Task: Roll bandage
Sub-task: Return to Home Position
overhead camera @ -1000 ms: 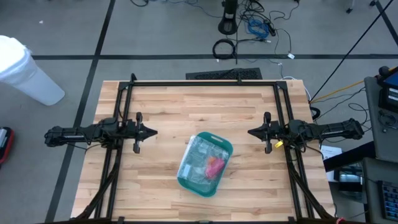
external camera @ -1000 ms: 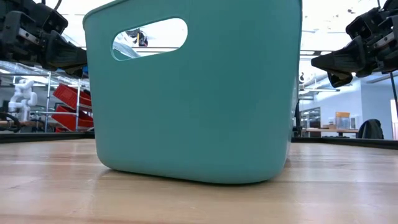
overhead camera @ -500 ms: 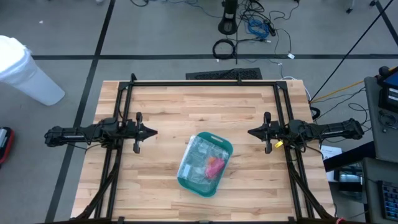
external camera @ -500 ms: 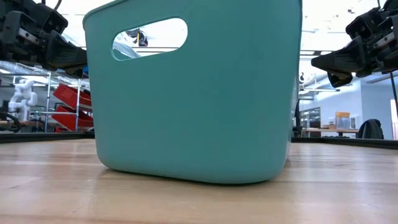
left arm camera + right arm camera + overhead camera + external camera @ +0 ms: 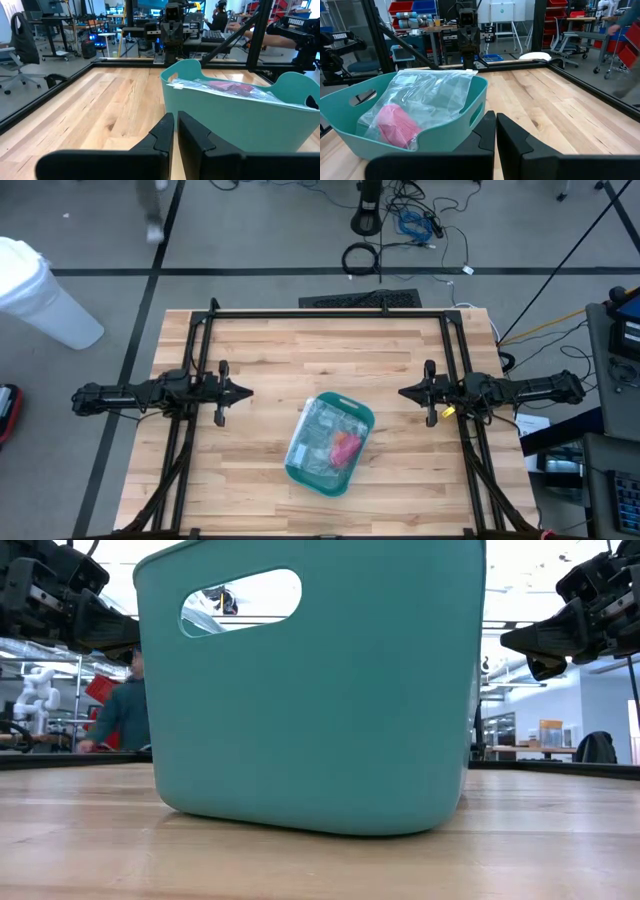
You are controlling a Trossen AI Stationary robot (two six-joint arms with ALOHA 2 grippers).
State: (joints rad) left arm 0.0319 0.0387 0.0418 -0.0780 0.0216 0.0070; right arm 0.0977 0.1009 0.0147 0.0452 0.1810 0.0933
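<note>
High view puts the teal plastic bin near the middle of the pale wooden table. It holds the clear zip bag with the pink bandage roll inside, so the packing looks finished and only parking the arms seems left. Left gripper and right gripper hang above the table at either side, well apart from the bin, each with fingers pressed together on nothing. Bare wood lies all round the bin; the black frame rail borders the far and side edges — ample room, I judge, to withdraw. A person shows beyond the table.
</note>
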